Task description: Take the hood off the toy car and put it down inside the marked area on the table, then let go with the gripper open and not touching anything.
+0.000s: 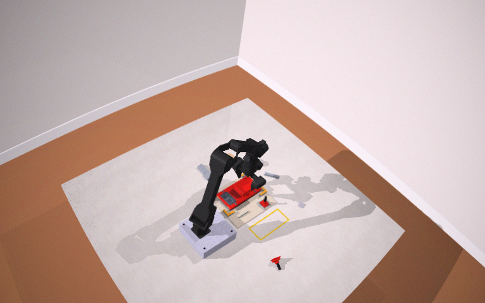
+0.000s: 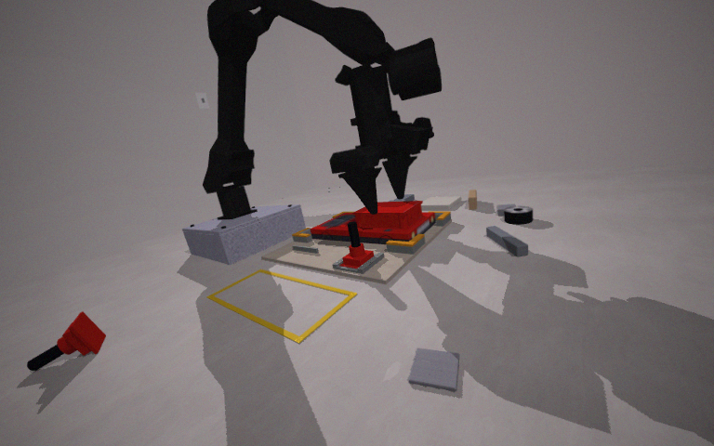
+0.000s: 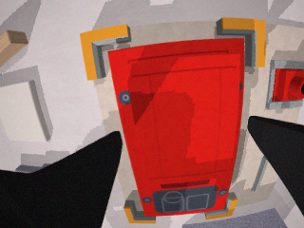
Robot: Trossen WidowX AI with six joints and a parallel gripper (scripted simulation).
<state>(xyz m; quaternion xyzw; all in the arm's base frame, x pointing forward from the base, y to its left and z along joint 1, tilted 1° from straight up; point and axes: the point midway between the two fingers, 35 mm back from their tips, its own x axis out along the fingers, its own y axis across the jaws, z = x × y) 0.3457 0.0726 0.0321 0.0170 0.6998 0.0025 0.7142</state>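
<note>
The red toy car [image 1: 224, 203] [image 2: 326, 232] sits on a beige board [image 1: 233, 219] [image 2: 295, 257] between orange-topped corner brackets. The raised red hood [image 1: 243, 188] [image 2: 394, 216] [image 3: 190, 114] is on the car. My gripper [image 1: 246, 182] [image 2: 387, 204] [image 3: 186, 130] is open and empty, pointing down over the car. In the wrist view one fingertip shows on each side of the hood, with a gap to the right one; contact on the left is hard to judge. The marked area is a yellow outline [image 1: 263, 218] [image 2: 254, 320] on the table beside the board, with nothing in it.
A red piece with an upright black handle [image 1: 264, 202] [image 2: 358, 256] [image 3: 287, 85] stands in a grey frame on the board. A similar piece [image 1: 275, 260] [image 2: 84, 334] lies on the table. A grey square [image 1: 301, 204] [image 2: 434, 369], a grey bar [image 2: 506, 241] and a black wheel [image 2: 518, 215] lie around.
</note>
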